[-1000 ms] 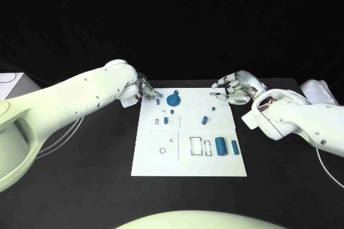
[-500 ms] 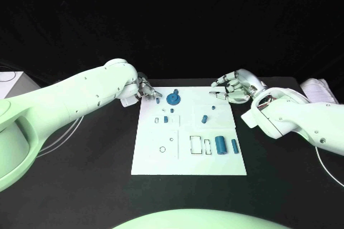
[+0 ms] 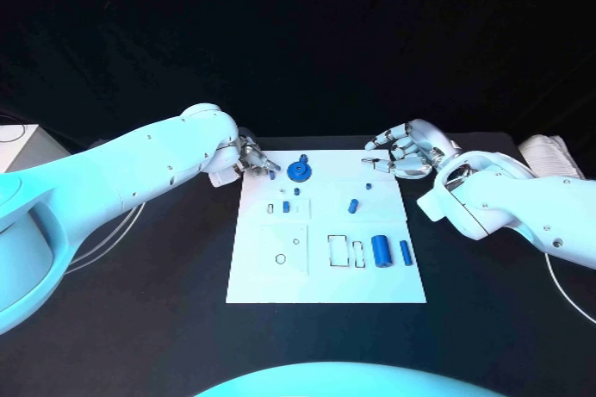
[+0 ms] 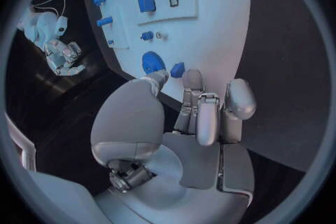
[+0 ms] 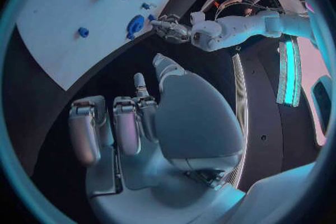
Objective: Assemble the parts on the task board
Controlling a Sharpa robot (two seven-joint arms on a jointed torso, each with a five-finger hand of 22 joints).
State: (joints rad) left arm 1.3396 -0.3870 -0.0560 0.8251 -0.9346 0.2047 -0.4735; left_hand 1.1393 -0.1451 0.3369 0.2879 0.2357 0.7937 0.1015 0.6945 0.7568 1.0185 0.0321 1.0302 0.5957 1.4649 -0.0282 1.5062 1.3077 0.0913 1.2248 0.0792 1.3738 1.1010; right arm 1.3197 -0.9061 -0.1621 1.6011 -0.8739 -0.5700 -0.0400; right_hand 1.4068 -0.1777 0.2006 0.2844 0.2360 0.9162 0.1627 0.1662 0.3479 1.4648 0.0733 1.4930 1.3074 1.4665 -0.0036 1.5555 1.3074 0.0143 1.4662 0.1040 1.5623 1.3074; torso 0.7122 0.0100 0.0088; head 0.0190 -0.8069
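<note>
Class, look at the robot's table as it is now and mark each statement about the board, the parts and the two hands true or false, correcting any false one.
1. The task board is white and lies on a black table. True.
2. The right hand holds a blue part. False: it holds nothing, and its fingers are curled in, as the right wrist view shows.
3. The left hand is at the board's far left corner, near the round blue part. True.
4. All the blue parts lie off the board, on the table. False: they lie on the board.
5. A large blue cylinder lies on the board's right side. True.
</note>
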